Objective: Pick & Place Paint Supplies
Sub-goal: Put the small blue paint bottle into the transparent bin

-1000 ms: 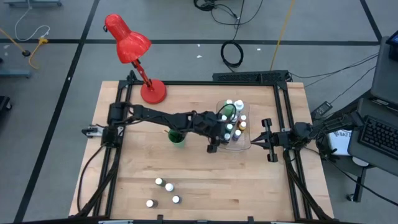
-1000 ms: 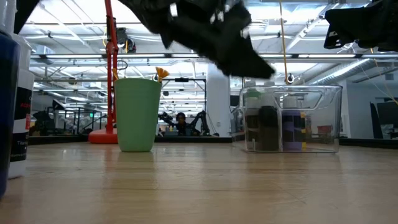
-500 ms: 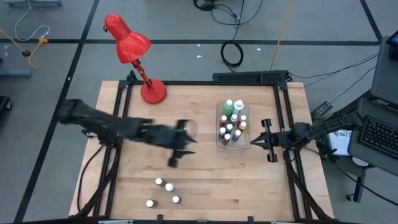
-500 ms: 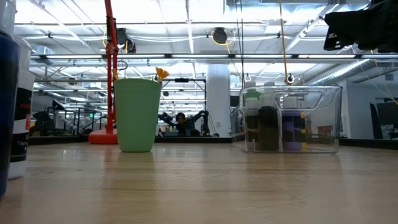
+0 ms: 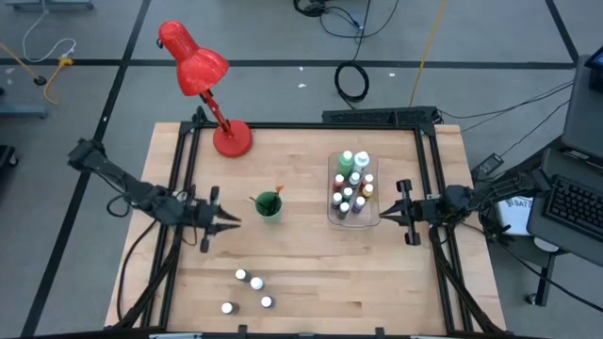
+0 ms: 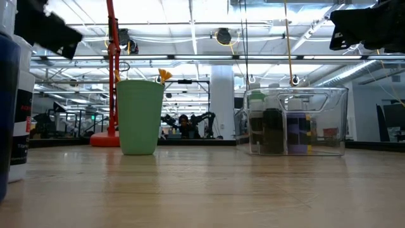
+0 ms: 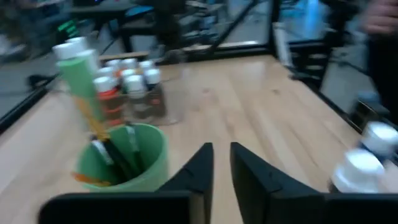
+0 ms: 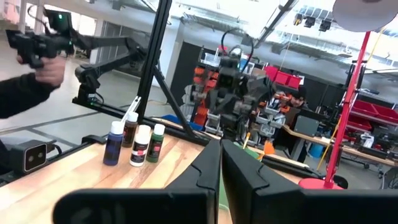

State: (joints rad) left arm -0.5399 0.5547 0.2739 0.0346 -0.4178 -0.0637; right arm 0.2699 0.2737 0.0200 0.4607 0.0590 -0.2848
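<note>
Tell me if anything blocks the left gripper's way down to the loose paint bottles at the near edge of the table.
Nothing visible does. The left gripper hangs beside the green cup, and only bare table lies between it and the four loose paint bottles. The cup stands off to the side, not on that path.

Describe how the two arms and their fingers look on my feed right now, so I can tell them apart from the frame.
Both arms are dark, slim and jointed. The left gripper ends in two tapered black fingers on a black crossbar. The right gripper is built the same, with a matching crossbar. Black cables trail from each base.
</note>
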